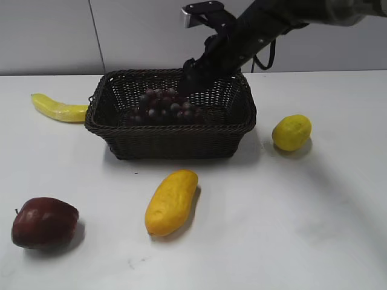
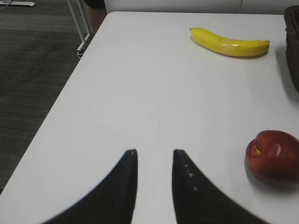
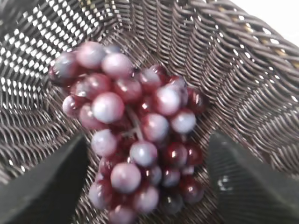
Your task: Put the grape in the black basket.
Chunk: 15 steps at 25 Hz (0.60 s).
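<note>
The grape is a dark purple-red bunch lying inside the black basket on its woven floor. It fills the middle of the right wrist view, with the basket wall behind it. My right gripper reaches down into the basket from the back right. Its jaws are open, one on each side of the bunch, with small gaps to the grapes. My left gripper is open and empty over bare table, and it does not show in the exterior view.
A banana lies left of the basket and also shows in the left wrist view. A dark red apple sits front left and shows in the left wrist view. A yellow mango lies in front of the basket, a lemon to its right. The table's left edge drops to the floor.
</note>
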Tool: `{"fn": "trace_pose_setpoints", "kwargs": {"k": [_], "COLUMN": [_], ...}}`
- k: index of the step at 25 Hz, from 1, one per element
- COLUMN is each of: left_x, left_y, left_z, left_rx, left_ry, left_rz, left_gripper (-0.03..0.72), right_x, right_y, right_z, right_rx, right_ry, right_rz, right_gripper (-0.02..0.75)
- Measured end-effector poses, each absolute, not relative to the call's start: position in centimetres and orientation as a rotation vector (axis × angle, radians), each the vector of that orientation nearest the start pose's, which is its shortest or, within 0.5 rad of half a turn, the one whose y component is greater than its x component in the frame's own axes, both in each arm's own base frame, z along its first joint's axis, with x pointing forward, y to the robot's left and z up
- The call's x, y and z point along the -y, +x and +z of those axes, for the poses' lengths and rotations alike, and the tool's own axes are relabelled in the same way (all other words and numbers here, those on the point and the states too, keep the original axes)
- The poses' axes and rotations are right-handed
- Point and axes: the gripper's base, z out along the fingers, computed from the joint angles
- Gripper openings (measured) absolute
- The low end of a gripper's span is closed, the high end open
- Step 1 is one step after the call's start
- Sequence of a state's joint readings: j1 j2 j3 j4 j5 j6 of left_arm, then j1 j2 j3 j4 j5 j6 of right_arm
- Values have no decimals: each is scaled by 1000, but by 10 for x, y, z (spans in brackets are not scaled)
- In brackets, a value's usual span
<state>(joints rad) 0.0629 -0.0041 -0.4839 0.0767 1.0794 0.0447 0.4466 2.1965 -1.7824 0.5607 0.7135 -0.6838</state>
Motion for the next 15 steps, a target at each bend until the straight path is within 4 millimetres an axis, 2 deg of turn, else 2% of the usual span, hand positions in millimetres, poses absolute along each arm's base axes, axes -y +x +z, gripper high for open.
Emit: {"fn": "trace_pose_setpoints", "kwargs": {"k": [2, 5, 9, 12, 15], "left_x": [-6, -6, -6, -6, -6], "left_y": [-5, -5, -5, -5, -5], "left_z": [271, 271, 271, 271, 271], "left_rx": [-2076, -2076, -2076, -2076, -2076], "left_ry": [-23, -23, -23, -23, -23], "left_rz": [158, 158, 158, 158, 158], "left_gripper": [229, 229, 229, 229, 229], "right_x": [-236, -223, -190, -157, -125], "right_y": [428, 431, 441, 449, 450], "right_z": [217, 256, 297, 305, 301], "right_rx": [-2308, -2288, -2330, -2406, -2531], "right_ry": [-985, -863, -610, -504, -425], "right_rz": [473, 411, 377, 327, 250], "right_gripper": [632, 614, 583, 576, 574]}}
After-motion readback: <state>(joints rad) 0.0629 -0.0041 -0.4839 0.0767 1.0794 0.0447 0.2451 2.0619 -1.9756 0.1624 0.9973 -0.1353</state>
